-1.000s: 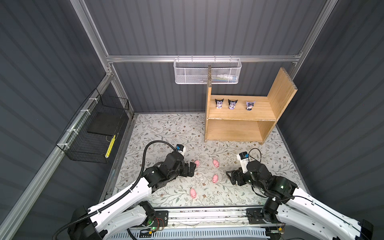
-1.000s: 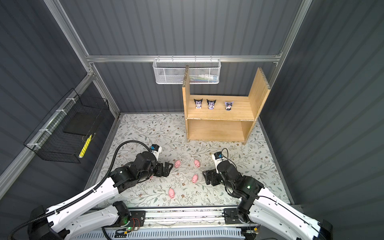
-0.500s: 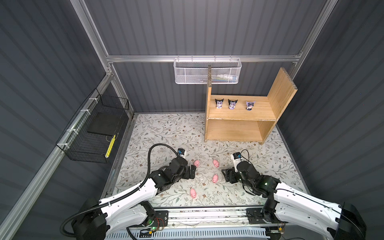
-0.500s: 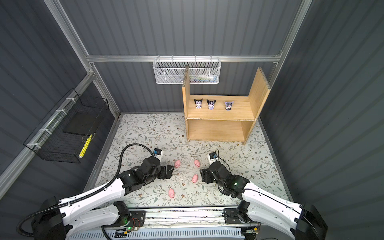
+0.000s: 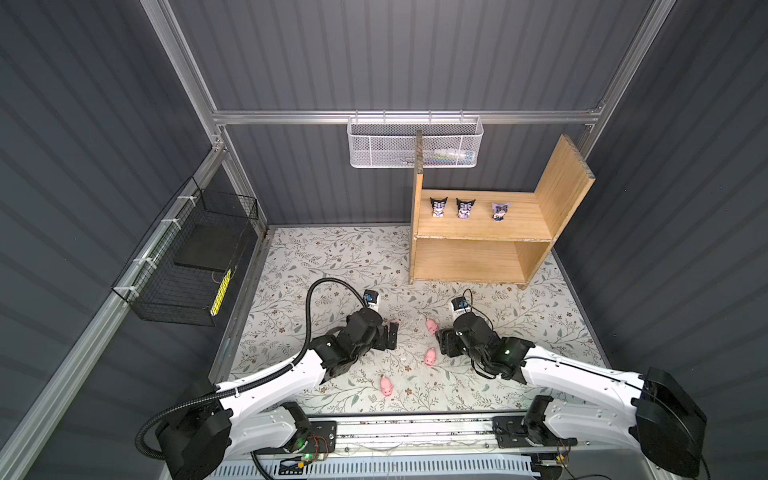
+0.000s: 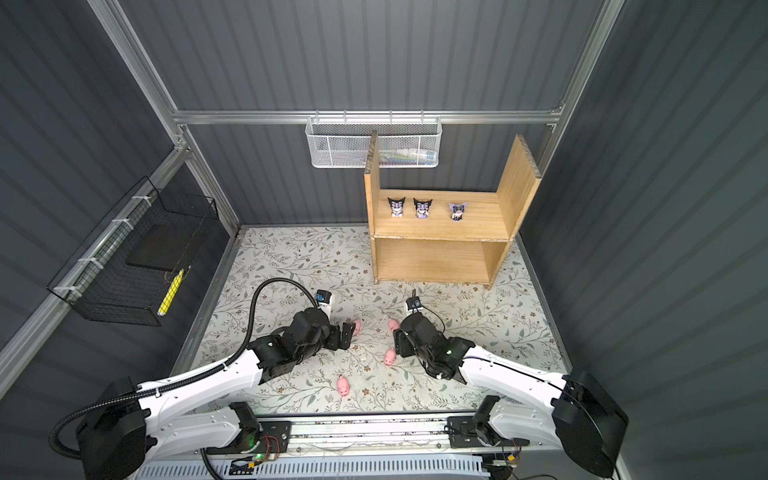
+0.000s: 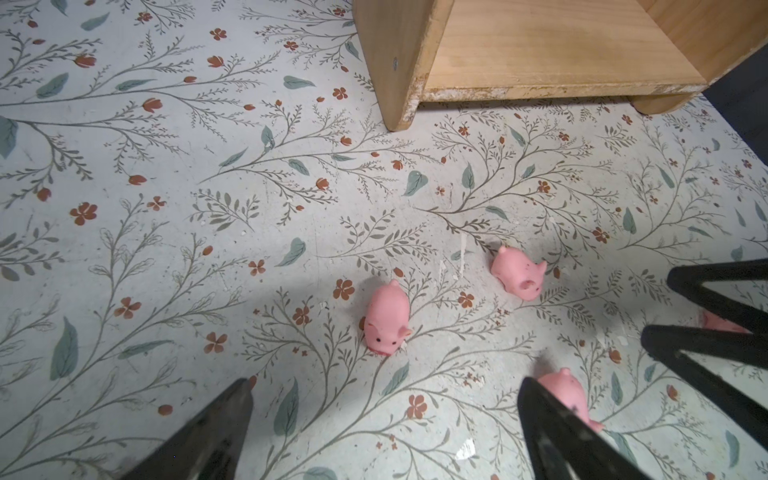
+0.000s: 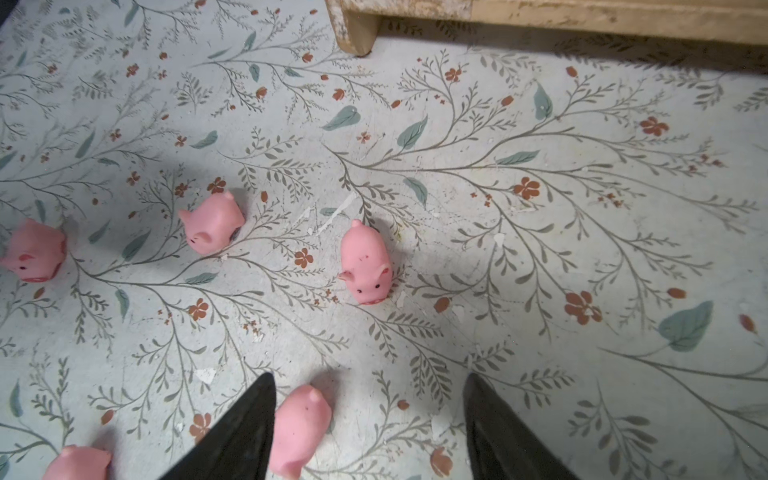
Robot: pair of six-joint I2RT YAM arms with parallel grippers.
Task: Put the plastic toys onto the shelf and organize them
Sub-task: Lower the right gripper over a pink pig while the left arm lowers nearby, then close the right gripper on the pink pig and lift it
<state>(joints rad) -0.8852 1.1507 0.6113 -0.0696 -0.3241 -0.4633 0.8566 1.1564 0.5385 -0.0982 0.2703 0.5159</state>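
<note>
Left gripper [image 7: 386, 386] spread wide beside a pink pig [image 7: 386, 318], right gripper [image 8: 369, 378] parted around a second pig [image 8: 299, 428], three hooded figurines [image 5: 465, 208] on upper level of far shelf [image 5: 519, 220]

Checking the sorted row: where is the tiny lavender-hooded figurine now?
In both top views the tiny lavender-hooded figurine stands on the upper level of the light wooden shelf, right of the two black-hooded figurines and nearest the right side board.
</note>
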